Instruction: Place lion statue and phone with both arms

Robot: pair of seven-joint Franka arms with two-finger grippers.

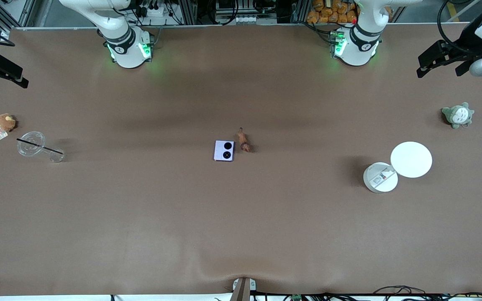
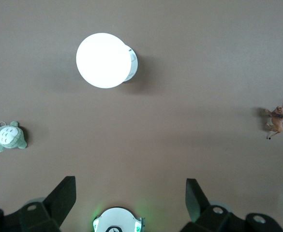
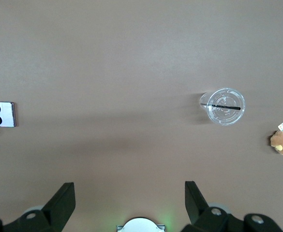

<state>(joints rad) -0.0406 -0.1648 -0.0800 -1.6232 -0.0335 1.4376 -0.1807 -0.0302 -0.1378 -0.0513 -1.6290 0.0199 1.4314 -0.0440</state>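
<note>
We find the phone [image 1: 224, 150] lying flat mid-table, the lion statue [image 1: 244, 140] just beside it toward the left arm's end. Both grippers hang high (each arm waits), the left gripper [image 2: 130, 194] and right gripper [image 3: 129, 194] spread wide, holding nothing.

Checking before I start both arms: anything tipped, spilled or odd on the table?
No: the clear cup toward the right arm's end stands upright, black straw still in it. No spill shows. The phone and lion statue look undisturbed.
</note>
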